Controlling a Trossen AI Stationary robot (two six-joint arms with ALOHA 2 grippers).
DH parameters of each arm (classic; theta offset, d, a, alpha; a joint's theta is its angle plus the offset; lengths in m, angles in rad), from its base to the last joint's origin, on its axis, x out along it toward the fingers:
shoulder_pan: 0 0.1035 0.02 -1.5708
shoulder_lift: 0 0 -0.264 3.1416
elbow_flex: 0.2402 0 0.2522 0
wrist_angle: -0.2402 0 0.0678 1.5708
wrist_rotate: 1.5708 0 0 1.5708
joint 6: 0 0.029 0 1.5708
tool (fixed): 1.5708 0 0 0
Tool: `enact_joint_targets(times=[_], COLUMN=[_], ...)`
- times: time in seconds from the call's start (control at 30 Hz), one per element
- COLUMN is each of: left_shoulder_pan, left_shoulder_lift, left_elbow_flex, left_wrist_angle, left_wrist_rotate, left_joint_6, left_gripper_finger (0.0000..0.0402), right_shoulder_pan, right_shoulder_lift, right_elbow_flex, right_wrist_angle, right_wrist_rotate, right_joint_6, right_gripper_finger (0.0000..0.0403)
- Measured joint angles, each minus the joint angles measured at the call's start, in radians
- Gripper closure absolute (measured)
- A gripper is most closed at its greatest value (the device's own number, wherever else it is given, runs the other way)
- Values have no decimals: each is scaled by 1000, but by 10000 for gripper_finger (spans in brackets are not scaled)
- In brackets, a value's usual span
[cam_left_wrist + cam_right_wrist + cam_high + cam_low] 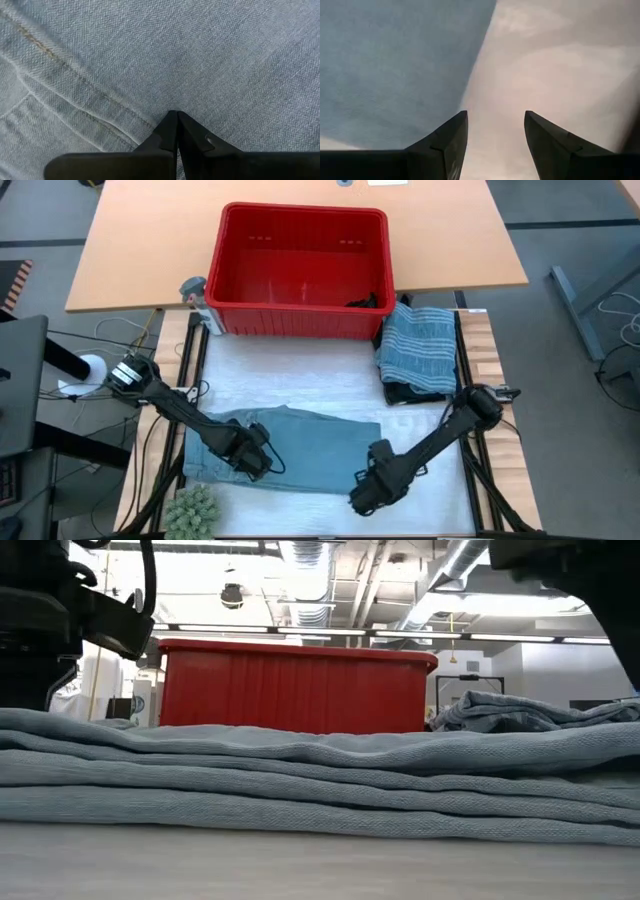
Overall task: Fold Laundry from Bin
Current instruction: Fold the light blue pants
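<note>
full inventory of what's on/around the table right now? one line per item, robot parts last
bin: 1, red, far middle of the table, a dark scrap of cloth in its right near corner
light blue garment: 1, folded flat on the white work surface, near middle
striped cloth: 1, grey-blue with pale stripes, folded, right of the bin on top of a dark garment
green spiky object: 1, near left edge
white work surface: 1, covers the near table
left gripper: 1, dark, shut, pressing on the light blue garment's left part
right gripper: 1, dark, open, at the garment's near right edge, holding nothing
</note>
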State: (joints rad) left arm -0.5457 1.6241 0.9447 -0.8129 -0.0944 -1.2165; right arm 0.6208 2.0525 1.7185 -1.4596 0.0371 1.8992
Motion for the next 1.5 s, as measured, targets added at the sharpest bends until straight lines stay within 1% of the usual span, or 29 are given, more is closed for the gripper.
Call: enact_joint_targets(times=[0.07, 0.17, 0.27, 0.43, 0.57, 0.77, 0.83, 0.9, 0.97, 1.07, 1.1, 1.2, 1.3, 1.5], left_shoulder_pan=[0, -1, -2, -2, -2, -2, -2, 0, 0, 2, 4, 23, 52, 127], left_shoulder_lift=[0, 0, 0, 0, 0, 0, 0, 0, 0, 0, 0, 0, 0, 0], left_elbow_flex=[0, 0, 0, 0, 0, -1, -1, -1, -1, -1, -1, -2, -2, -2], left_wrist_angle=[-4, -7, -7, -8, -5, -1, 0, 7, 13, 27, 32, 76, 158, 259], left_wrist_rotate=[4, 8, 7, 5, 4, 4, 5, 4, 4, -14, -18, -18, -15, -15], left_joint_6=[1, 11, 11, 27, 27, 27, 31, 44, 46, 46, 47, 75, 115, 187], left_gripper_finger=[401, 401, 401, 401, 401, 401, 401, 401, 402, 401, 401, 401, 402, 401], right_shoulder_pan=[2, 1, 7, 19, 20, -16, -22, -26, -28, -27, -28, -28, -17, 42], right_shoulder_lift=[-59, -159, -236, -325, -329, -273, -254, -244, -242, -251, -255, -276, -322, -486], right_elbow_flex=[-93, -241, -389, -585, -673, -724, -723, -723, -723, -724, -724, -724, -731, -729], right_wrist_angle=[138, 354, 484, 730, 914, 1055, 1080, 1084, 1076, 1041, 1029, 985, 898, 702], right_wrist_rotate=[8, 96, 148, 149, 196, 175, 175, 173, 169, 175, 175, 174, 174, 212], right_joint_6=[43, 101, 144, 160, 146, 100, 62, 52, 49, 48, 50, 62, 72, 172], right_gripper_finger=[183, 183, 183, 183, 183, 183, 189, 212, 257, 355, 365, 365, 365, 365])
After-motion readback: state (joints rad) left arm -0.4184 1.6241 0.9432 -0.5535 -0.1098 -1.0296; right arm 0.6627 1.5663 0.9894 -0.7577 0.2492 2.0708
